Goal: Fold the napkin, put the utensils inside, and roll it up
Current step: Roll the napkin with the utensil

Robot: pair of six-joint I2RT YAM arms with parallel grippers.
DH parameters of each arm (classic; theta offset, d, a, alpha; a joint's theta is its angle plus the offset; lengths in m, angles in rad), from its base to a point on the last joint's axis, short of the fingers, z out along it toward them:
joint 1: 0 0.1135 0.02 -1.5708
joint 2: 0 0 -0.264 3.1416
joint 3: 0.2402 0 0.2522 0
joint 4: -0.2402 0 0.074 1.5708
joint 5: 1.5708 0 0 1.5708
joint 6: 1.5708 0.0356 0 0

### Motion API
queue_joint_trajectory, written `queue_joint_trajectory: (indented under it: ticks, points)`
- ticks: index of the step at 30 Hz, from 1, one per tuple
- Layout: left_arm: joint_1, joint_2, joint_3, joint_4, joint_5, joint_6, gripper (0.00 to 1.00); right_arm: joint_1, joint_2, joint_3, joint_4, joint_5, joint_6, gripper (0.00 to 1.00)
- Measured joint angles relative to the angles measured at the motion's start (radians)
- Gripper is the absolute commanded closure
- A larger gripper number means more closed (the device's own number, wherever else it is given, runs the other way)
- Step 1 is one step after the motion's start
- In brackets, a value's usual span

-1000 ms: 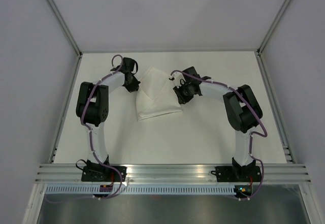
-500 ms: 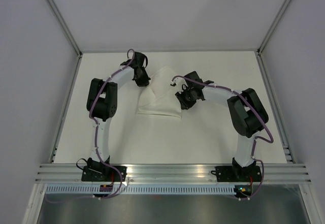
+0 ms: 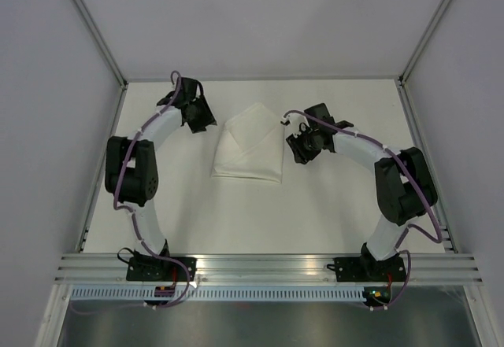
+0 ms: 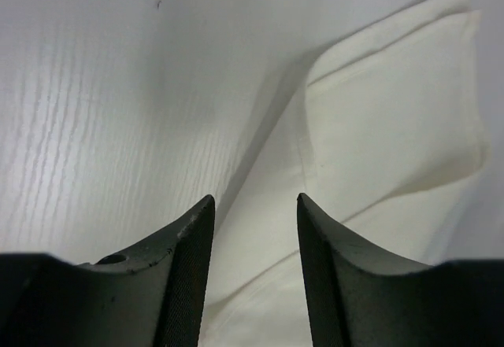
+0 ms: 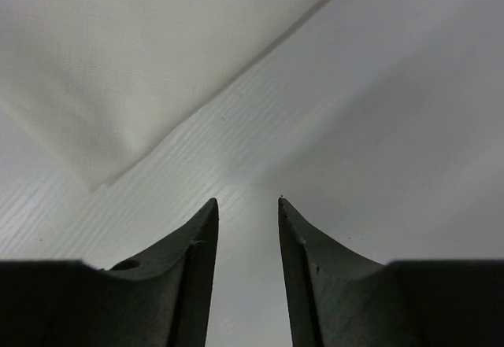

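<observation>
The white napkin (image 3: 249, 144) lies folded flat on the table, pointed at its far end and straight along its near edge. My left gripper (image 3: 203, 120) hovers just off the cloth's far left edge. In the left wrist view it is open (image 4: 254, 199), with the napkin (image 4: 394, 111) lying below and ahead and nothing between the fingers. My right gripper (image 3: 299, 149) sits just off the cloth's right side. It is open (image 5: 248, 201) over bare tabletop, with a napkin corner (image 5: 142, 64) ahead to the left. The utensils are out of view.
The cream tabletop (image 3: 331, 205) is bounded by metal rails at the left (image 3: 101, 175) and right (image 3: 425, 166). An aluminium rail (image 3: 268, 264) carries both arm bases at the near edge. Grey walls surround the back and sides.
My left gripper opened, let go of the napkin and rose. My right gripper opened wider and moved right, off the cloth. The napkin now lies flatter.
</observation>
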Motion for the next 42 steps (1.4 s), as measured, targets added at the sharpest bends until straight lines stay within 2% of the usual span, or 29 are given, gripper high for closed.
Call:
queue_joint_trajectory:
  ticks: [6,13,19,24,31,42]
  points:
    - [0.011,-0.308,-0.109,0.073,0.035,0.022,0.42,0.119,-0.065,0.044,0.005,0.023,-0.049,0.38]
    - [0.033,-0.646,-0.140,0.110,0.108,0.047,0.37,0.360,-0.068,0.048,0.047,0.075,-0.123,0.35]
    - [0.038,-0.833,-0.147,0.112,0.113,0.055,0.35,0.494,0.017,0.048,0.115,0.171,-0.189,0.33]
    - [0.038,-0.881,-0.157,0.112,0.113,0.072,0.35,0.550,0.102,0.048,0.180,0.257,-0.229,0.31]
    - [0.038,-0.883,-0.198,0.108,0.113,0.095,0.35,0.560,0.156,0.050,0.259,0.351,-0.271,0.30]
    - [0.038,-0.883,-0.266,0.117,0.139,0.101,0.35,0.560,0.188,0.064,0.298,0.361,-0.333,0.35]
